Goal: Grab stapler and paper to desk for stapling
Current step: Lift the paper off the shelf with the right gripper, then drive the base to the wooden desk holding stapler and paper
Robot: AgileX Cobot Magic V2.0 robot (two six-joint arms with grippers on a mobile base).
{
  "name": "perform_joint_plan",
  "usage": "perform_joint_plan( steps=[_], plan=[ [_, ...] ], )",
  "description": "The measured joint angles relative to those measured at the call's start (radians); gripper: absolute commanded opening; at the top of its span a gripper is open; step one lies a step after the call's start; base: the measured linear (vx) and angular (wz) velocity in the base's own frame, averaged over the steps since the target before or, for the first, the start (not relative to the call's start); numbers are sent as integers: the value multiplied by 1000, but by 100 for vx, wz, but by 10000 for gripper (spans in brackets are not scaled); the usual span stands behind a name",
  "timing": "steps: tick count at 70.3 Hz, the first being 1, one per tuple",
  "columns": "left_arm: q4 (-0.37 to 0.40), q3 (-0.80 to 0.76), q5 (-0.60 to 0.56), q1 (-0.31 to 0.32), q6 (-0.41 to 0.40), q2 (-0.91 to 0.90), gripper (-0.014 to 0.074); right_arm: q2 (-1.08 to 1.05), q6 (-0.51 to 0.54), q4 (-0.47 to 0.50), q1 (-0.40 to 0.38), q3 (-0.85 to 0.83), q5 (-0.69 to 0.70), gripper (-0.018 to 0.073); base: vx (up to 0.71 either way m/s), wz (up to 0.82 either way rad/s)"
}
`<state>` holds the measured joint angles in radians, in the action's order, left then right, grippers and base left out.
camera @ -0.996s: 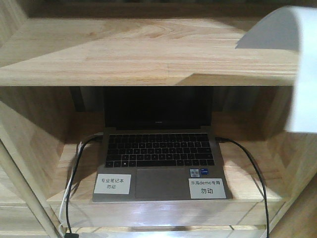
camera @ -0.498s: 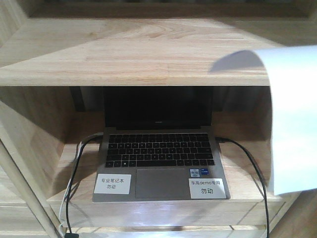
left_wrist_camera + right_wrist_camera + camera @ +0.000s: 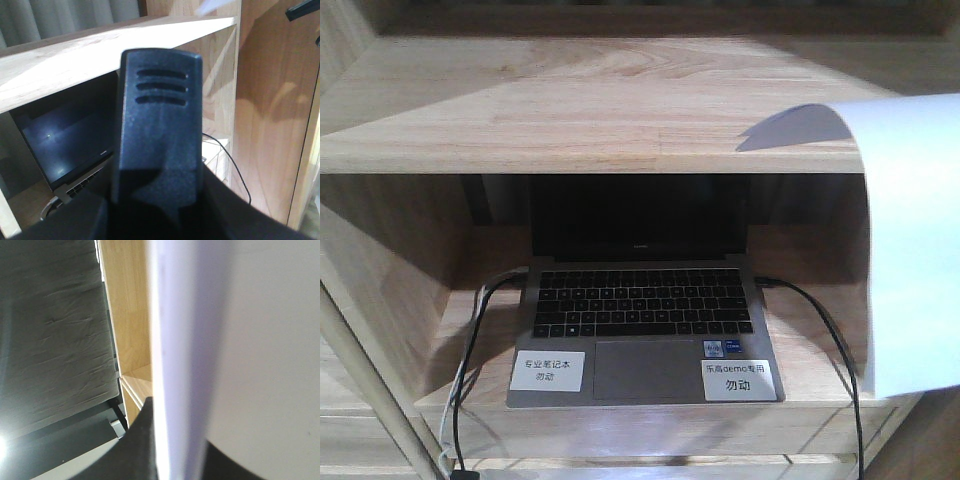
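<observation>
- The right end effector (image 3: 175, 460) is pinching the paper (image 3: 260, 340): in the right wrist view, dark fingers are pressing on both faces of the sheet at its lower part.
- The paper is hanging in the air at the right side of the shelf unit. Its top is curling over in front of the right end of the upper shelf board (image 3: 570, 100). Its lower edge is reaching down to about the level of the front edge of the lower shelf board (image 3: 450, 350).
- The left end effector (image 3: 155, 215) is showing only as a dark mass low in the left wrist view. Whether its fingers are spread or pressed together cannot be told.
- The stapler (image 3: 157, 125) is rising out of that mass, standing upright close to the lens. Three grooves are showing near its top, with the shelf unit behind it.
- An open laptop (image 3: 645, 300) is sitting in the middle of the lower shelf board, with its front edge near the board's front edge.
- A white label (image 3: 548, 371) is lying on the front left corner of the laptop's palm rest, and a second label (image 3: 738, 380) on the front right corner.
- A black cable (image 3: 825, 325) is running from the laptop's right side down over the board's front edge. More cables (image 3: 470, 340) are dropping from its left side.
</observation>
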<state>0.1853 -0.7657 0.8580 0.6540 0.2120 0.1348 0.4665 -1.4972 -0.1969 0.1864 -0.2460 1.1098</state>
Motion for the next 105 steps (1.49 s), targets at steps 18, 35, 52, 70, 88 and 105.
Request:
perform_joint_plan(
  steps=[18,35,52,70,88,105],
  plan=[
    [0,0,0,0,0,0,-6,0,0,0,0,0,3,-7,0,0],
    [0,0,0,0,0,0,-6,0,0,0,0,0,7,-7,0,0],
    [0,0,0,0,0,0,-6,0,0,0,0,0,7,-7,0,0],
    [0,0,0,0,0,0,-6,0,0,0,0,0,10,-7,-1,4],
    [0,0,0,0,0,0,-6,0,0,0,0,0,14,-7,-5,20],
    [0,0,0,0,0,0,-6,0,0,0,0,0,14,-7,-8,32]
  ],
)
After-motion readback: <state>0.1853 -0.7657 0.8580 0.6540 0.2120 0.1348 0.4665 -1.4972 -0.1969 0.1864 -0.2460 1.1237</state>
